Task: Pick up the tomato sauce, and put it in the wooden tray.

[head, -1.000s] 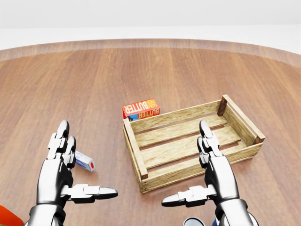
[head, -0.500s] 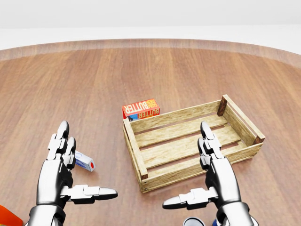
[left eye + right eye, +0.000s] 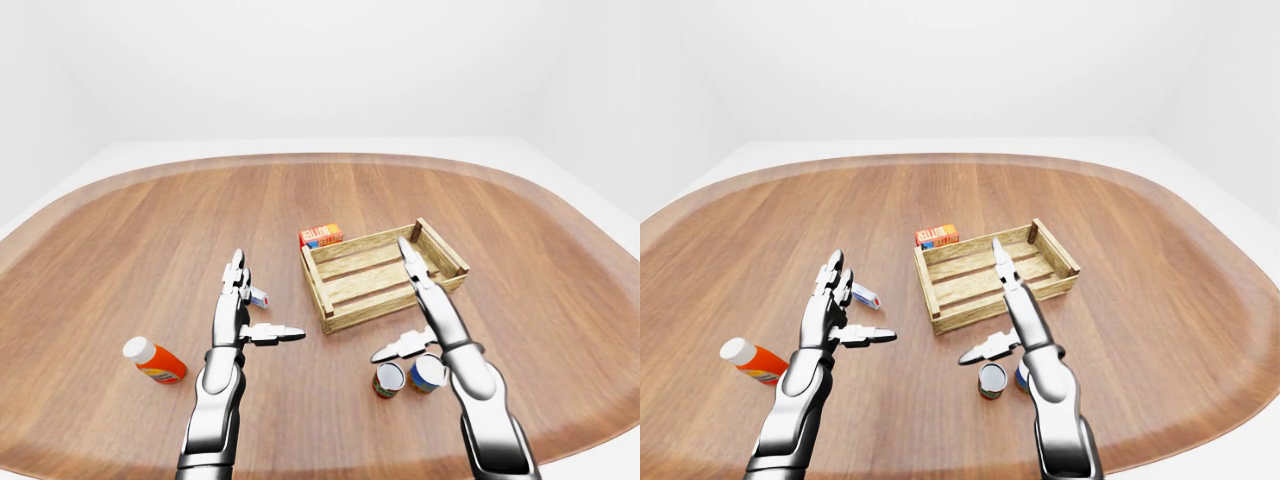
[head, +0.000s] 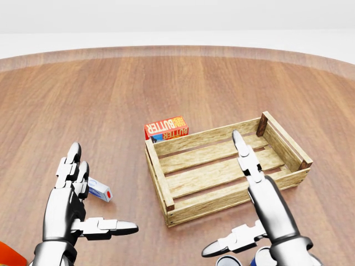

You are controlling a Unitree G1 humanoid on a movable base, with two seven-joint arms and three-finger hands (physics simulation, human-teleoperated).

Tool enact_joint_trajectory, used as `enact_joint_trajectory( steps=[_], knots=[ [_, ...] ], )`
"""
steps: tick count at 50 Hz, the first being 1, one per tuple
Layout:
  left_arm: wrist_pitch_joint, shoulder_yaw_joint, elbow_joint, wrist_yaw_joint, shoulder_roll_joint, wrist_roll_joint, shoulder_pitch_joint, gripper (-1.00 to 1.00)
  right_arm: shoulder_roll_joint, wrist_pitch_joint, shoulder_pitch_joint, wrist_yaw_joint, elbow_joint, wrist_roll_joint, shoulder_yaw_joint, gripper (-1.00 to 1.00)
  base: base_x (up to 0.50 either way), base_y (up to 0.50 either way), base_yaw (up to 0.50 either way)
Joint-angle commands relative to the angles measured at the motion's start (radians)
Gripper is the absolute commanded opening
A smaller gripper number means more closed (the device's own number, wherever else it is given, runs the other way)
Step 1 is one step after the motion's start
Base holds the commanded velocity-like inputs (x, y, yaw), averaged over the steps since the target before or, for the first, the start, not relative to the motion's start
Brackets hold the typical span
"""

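Observation:
Two cans stand at the bottom right of the left-eye view. The one with a dark red and green label (image 3: 388, 379) looks like the tomato sauce, with a blue can (image 3: 428, 372) next to it on the right. The wooden tray (image 3: 326, 300) lies above them and holds nothing. My right hand (image 3: 390, 300) is open, its fingers stretched over the tray's near rim and its thumb (image 3: 392, 351) just above the cans, touching nothing. My left hand (image 3: 266, 306) is open and empty, to the left of the tray.
A red butter box (image 4: 166, 128) lies against the tray's upper left corner. A small white and blue box (image 4: 100, 190) lies under my left fingers. An orange bottle with a white cap (image 3: 155, 361) lies at lower left. All of this rests on a round wooden table (image 3: 150, 230).
My right hand has tilted, with its fingers reaching further up over the tray and its thumb dropping lower and to the right. The left hand and the objects have not moved.

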Motion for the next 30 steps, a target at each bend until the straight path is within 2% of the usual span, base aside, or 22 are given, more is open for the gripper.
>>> enact_joint_trajectory(
  steps=[1,7,15,30],
  knots=[
    [-0.001,0.000,0.001,0.000,0.000,0.001,0.000,1.00,-0.020,0.000,0.008,0.087,-0.097,-0.307,0.002,1.00,0.00,0.00,0.00],
    [0.000,0.001,0.001,-0.001,0.000,0.001,0.000,1.00,-0.021,-0.002,0.021,0.117,-0.094,-0.411,-0.015,1.00,0.00,0.00,0.00],
    [0.000,0.000,0.000,0.000,0.000,0.002,0.000,1.00,-0.011,-0.036,0.025,0.124,-0.062,-0.447,-0.035,1.00,0.00,0.00,0.00],
    [0.002,-0.001,0.000,0.000,0.000,0.002,0.000,1.00,-0.022,-0.102,0.067,0.137,0.028,-0.559,-0.010,1.00,0.00,0.00,0.00]
  ],
)
